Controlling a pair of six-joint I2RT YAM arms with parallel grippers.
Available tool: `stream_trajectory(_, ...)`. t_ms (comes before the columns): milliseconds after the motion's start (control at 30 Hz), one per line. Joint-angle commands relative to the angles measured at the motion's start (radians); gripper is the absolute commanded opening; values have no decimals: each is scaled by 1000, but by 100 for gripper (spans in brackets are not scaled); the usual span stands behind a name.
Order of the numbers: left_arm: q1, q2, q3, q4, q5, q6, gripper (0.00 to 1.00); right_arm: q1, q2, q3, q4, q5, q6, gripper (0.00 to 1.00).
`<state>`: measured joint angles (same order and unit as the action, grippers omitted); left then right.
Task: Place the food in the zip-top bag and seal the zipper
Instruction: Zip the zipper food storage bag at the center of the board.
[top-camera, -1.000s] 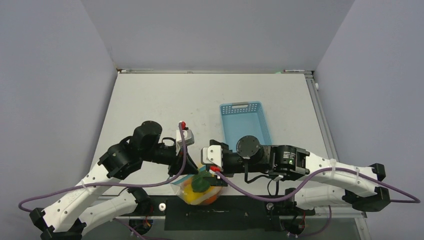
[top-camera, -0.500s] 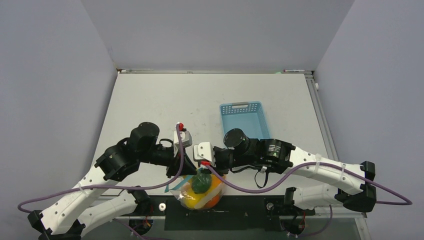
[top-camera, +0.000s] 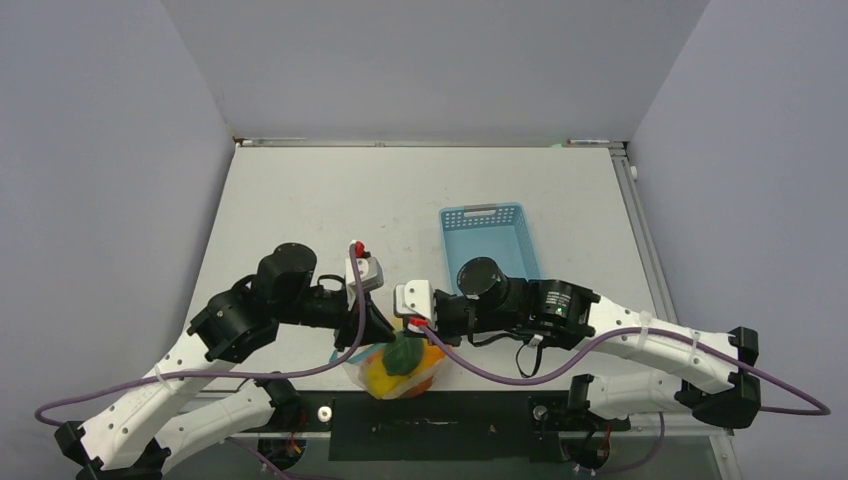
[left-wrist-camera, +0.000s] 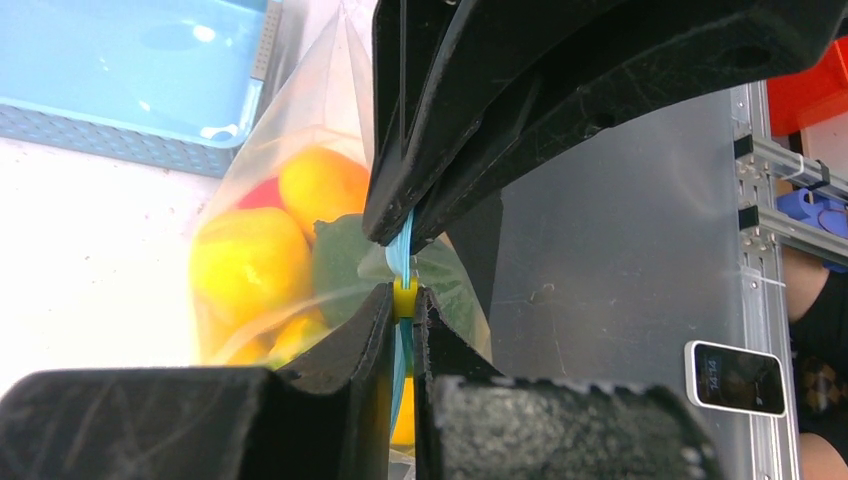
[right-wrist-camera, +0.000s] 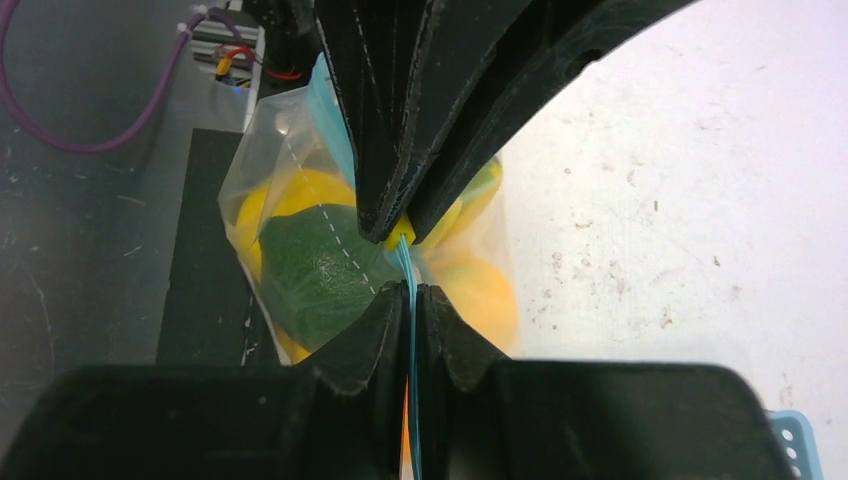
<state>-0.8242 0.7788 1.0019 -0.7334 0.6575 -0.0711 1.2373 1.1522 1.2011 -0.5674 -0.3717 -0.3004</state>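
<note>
Right fingers (right-wrist-camera: 392, 312) have closed on the zipper (left-wrist-camera: 401, 248), left fingers (left-wrist-camera: 378, 322) pinching it too, half hiding food (left-wrist-camera: 245, 265).

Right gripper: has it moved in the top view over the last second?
Yes. Against the blue basket, the right gripper has shifted slightly left and farther back on the table, and its fingers are now shut on the zipper.

Soft, even overhead light; wrist views overexpose the table (left-wrist-camera: 90, 260), close fingers (left-wrist-camera: 330, 400) blurred.

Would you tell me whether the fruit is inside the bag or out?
Inside: the yellow, orange and green fruit shows through the clear wall of the bag.
</note>
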Motion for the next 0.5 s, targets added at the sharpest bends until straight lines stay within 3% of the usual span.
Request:
stream_trajectory(0, -7, -23, 54, -11, -32, -1, 0, -10, -104, -19, 62, 160, 50, 5)
stream_trajectory(467, -7, -48, 81, -67, -128, 15, 0, -10, -233, -77, 66, 362, 115, 5)
